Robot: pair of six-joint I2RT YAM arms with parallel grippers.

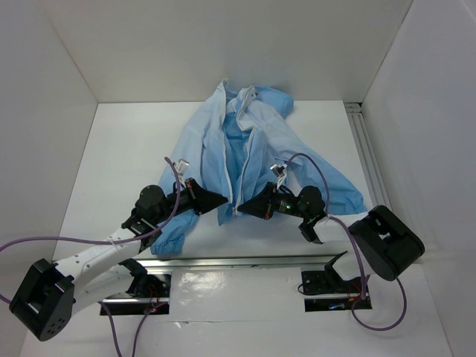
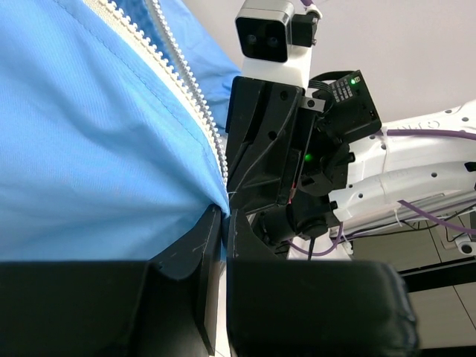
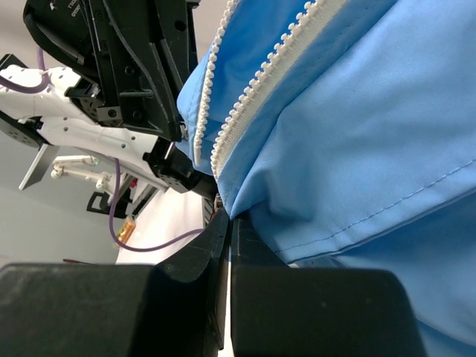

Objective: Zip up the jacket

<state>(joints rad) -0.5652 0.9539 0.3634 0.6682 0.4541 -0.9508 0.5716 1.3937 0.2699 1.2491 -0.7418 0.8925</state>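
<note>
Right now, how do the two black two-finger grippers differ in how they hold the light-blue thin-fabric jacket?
The left gripper points rightward and pinches the hem left of the white zipper strip; the right gripper points leftward and pinches the hem right of it. Both are shut on the jacket at its near edge, tips almost meeting.

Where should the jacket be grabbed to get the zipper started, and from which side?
Probably best: grip the jacket at the bottom ends of its white zipper strip, one front panel on each side, coming from its bottom edge. The front lies open, and both tooth rows end there.
</note>
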